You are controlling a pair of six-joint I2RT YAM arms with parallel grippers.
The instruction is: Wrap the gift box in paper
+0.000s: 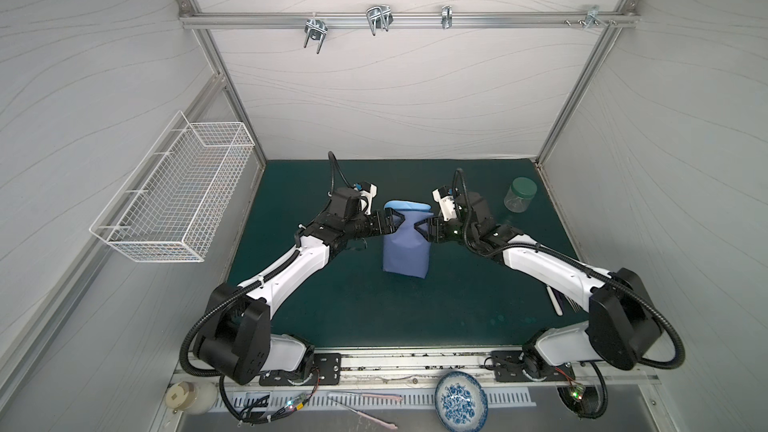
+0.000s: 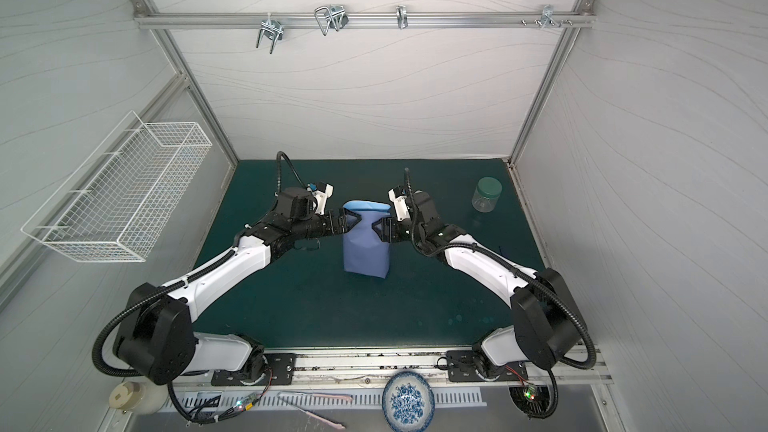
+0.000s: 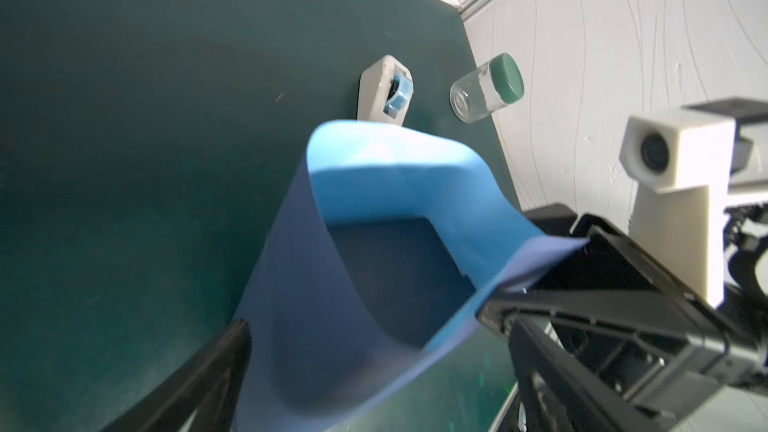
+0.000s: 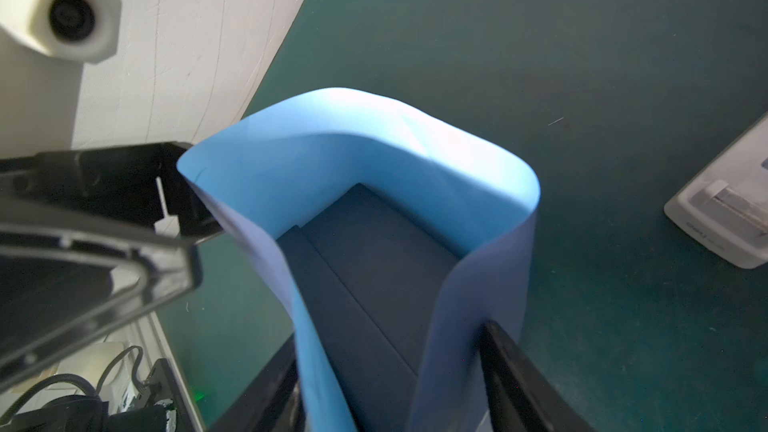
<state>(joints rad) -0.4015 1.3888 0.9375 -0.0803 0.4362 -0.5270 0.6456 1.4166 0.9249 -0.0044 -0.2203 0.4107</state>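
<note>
Paper (image 1: pixel 405 251) stands as open-topped sleeve at mat centre, gift box (image 4: pixel 374 284) down inside it. Left gripper (image 1: pixel 401 222) at sleeve's 9 o'clock, fingers spread wide. Right gripper (image 1: pixel 419 229) at 3 o'clock, fingers straddling sleeve; squeezing or not, cannot tell. Lidded jar (image 1: pixel 519 195) at 2 o'clock.

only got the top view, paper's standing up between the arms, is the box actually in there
Observer: Yes. The right wrist view looks down into the light sky-blue paper sheet, and the dark navy matte cardboard gift box sits at the bottom, paper walls rising beside it.
Operator: cant find the tape either
Observer: The small white plastic tape dispenser lies on the dark green mat beyond the paper, near the clear jar with the green lid.
</note>
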